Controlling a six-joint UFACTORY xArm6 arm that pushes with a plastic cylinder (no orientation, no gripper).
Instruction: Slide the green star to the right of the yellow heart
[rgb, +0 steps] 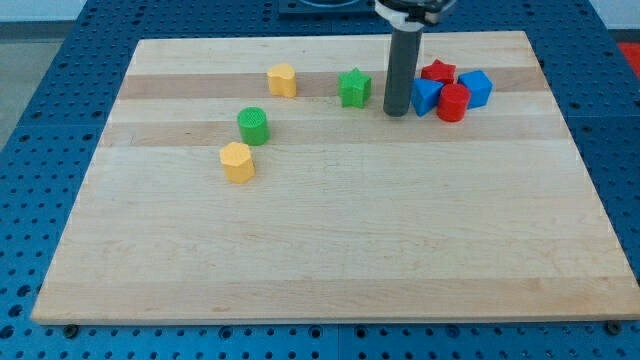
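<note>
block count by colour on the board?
yellow: 2, the yellow heart and a yellow block
green: 2, the green star and a green cylinder
red: 2, a red star and a red cylinder
blue: 2, one blue block beside my tip, another blue block
total: 8

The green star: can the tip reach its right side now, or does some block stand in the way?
Probably yes. My tip stands just at the view's right of the green star, with bare board between them. The blue blocks and the red blocks lie on the tip's far side.
</note>
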